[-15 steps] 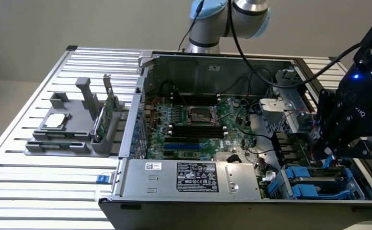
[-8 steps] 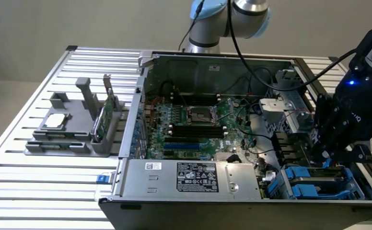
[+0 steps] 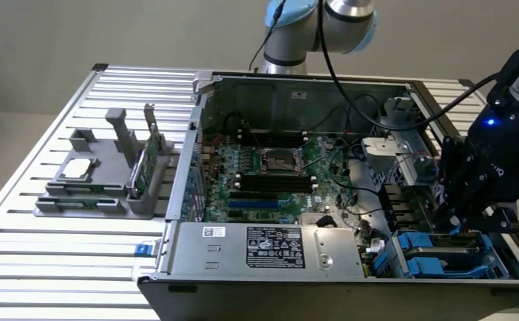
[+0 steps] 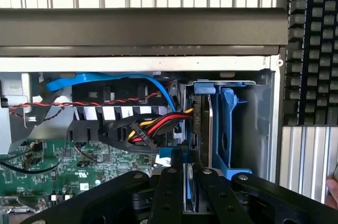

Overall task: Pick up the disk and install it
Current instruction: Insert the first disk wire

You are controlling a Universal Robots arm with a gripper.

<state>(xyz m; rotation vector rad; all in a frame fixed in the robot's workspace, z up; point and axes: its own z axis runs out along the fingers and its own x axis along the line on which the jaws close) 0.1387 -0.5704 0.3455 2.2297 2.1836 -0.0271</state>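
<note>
The arm descends from its grey-and-silver joints (image 3: 322, 27) at the top of the exterior view and reaches toward that view's right. The black wrist assembly (image 3: 496, 160), with a lit blue indicator, points steeply downward. The gripper (image 3: 460, 224) hangs at its lower end, low on the exterior view's right. In the wrist view, the two black fingers (image 4: 168, 195) stand close together, clamped on the disk (image 4: 189, 187), held edge-on between them.

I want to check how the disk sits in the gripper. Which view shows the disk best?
The wrist view: the disk stands edge-on between the gripper fingers, beside the blue drive bay. In the exterior view the gripper hides most of it above the bay.
</note>
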